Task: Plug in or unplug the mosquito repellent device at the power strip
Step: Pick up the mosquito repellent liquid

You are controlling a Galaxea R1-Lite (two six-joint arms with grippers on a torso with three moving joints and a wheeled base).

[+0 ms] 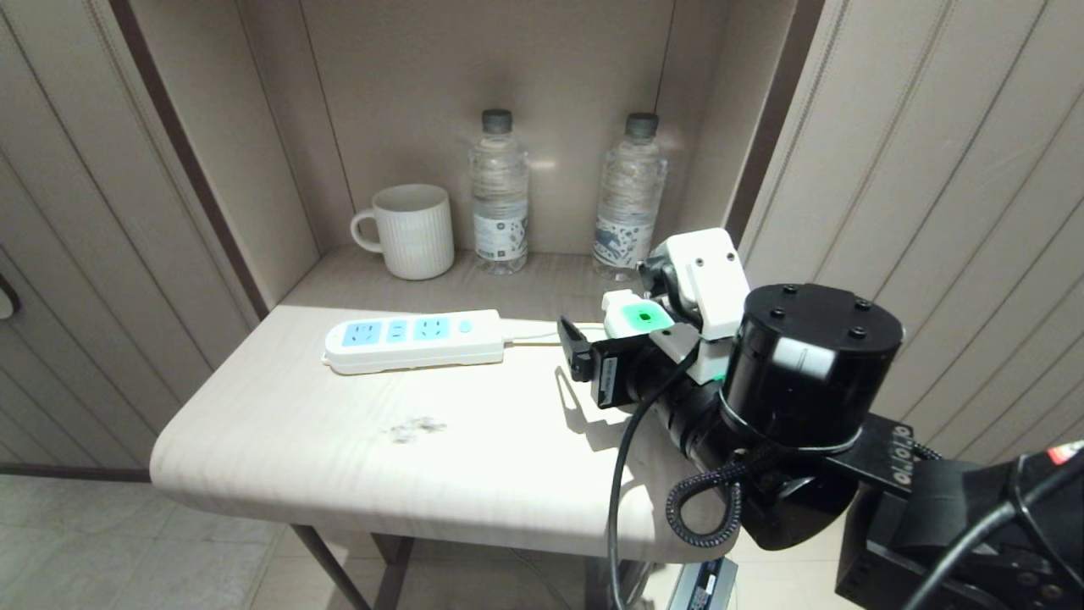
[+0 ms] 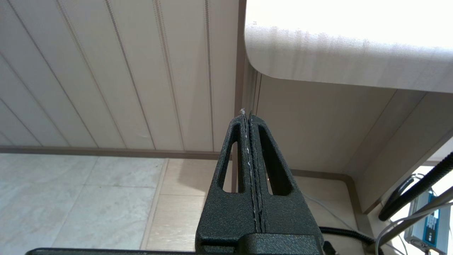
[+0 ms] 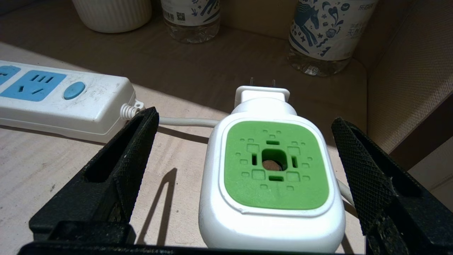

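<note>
The mosquito repellent device (image 1: 641,318) stands on the table, to the right of the power strip (image 1: 415,339), unplugged. In the right wrist view its white body with a green face (image 3: 276,166) sits between my right gripper's (image 3: 245,122) open fingers, with a gap on each side. Its two metal prongs (image 3: 262,82) point toward the back wall. The power strip (image 3: 53,95) has blue socket faces with nothing plugged in, and its white cord (image 3: 187,122) runs behind the device. My left gripper (image 2: 246,115) hangs shut and holds nothing, below the table's edge.
A white ribbed mug (image 1: 413,230) and two clear water bottles (image 1: 500,191) (image 1: 631,195) stand at the back of the alcove. The pale wooden table (image 1: 381,474) has a rounded front edge. Panelled walls close in on both sides.
</note>
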